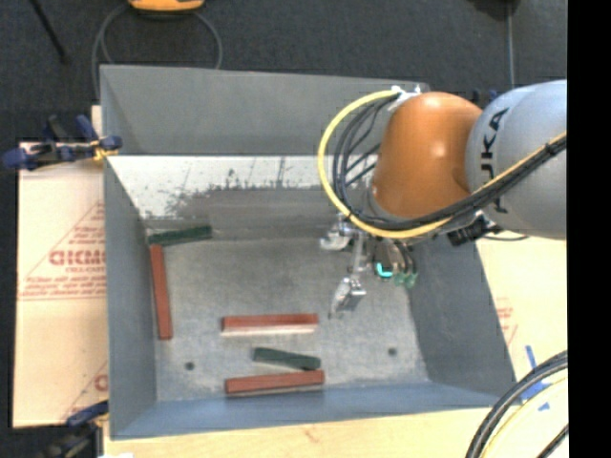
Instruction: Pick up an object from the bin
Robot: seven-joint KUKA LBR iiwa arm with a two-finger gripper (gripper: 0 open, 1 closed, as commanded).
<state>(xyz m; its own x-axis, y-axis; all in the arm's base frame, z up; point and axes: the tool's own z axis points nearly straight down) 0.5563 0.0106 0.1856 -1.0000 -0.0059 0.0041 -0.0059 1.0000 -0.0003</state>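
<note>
I hang my gripper point(347, 297) low inside the bin point(127, 303), over the right half of its floor, with my arm coming in across the right wall. My orange cover point(425, 156) and its loop of cables point(329, 160) sit above the tool and hide much of it, so I cannot tell whether my jaws are spread or pressed together.

The bin holds 5 sticks, all lying flat and none stacked. A red-brown stick point(269, 324) lies crosswise in the middle of the floor, its right end just to the left of my gripper and a little below it. It is the nearest thing to me, so I judge it the likeliest pick. It is well apart from the walls and lies free on both long sides, which should leave room to close across its width.

Below it lie a short dark green stick point(286, 359), a little askew, and a long red-brown stick point(274, 383) near the front wall. The other 2 sit in the far left corner: a red-brown stick point(160, 292) running along the left wall and a dark green stick point(179, 235) laid along the back. Those 2 look awkward, since a wall so close would crowd my approach. The floor under me looks bare.
</note>
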